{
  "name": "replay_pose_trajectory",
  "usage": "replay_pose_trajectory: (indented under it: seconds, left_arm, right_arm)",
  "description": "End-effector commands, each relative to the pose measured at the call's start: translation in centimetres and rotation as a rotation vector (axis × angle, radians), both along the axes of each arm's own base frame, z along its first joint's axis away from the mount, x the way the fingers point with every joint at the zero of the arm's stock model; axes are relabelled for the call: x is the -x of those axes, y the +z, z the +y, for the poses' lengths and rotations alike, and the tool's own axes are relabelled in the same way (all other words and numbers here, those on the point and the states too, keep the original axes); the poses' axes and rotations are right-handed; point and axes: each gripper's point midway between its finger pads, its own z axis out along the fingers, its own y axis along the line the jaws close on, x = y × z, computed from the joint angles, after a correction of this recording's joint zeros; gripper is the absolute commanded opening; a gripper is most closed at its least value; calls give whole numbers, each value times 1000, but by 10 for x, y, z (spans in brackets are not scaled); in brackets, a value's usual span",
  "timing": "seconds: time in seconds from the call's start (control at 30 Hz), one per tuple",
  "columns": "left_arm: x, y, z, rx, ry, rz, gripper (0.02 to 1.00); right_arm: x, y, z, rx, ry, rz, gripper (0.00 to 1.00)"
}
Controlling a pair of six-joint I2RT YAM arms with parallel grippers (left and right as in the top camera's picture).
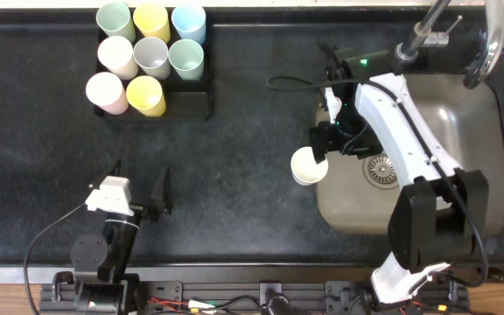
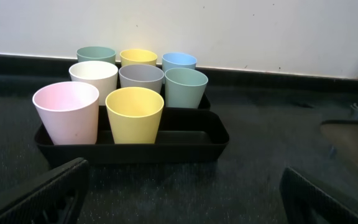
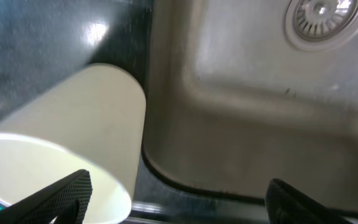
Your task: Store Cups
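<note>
Beside sink [image 1: 472, 122], cream cup [image 1: 307, 166], tray [image 1: 191, 105] apart

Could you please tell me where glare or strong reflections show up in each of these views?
Right wrist view: a bright glare spot on the dark countertop beside the cream cup, and a soft sheen on the sink wall. Top view: highlights on the faucet. Left wrist view: no glare, evenly lit cups in the tray.

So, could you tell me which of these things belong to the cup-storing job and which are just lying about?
Job in hand:
cream cup
black tray
eight cups standing in it

Just there:
sink
faucet
drain
</note>
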Motion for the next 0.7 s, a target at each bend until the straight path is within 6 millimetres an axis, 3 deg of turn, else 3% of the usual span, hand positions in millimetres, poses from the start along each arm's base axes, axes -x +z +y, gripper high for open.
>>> replay_pose_trajectory:
  seconds: [0.03, 0.4, 0.5, 0.7]
  left_arm:
    - [0, 1, 0, 7, 1, -7, 1000]
    - [0, 1, 0, 7, 1, -7, 1000]
    - [0, 1, 0, 7, 1, -7, 1000]
    - [0, 1, 0, 7, 1, -7, 1000]
  right_arm:
    - [-1, -6, 4, 26, 40, -14, 890]
    - [17, -21, 12, 43, 71, 35, 735]
    - [16, -23, 14, 43, 63, 25, 619]
    - [13, -24, 16, 38, 57, 14, 205]
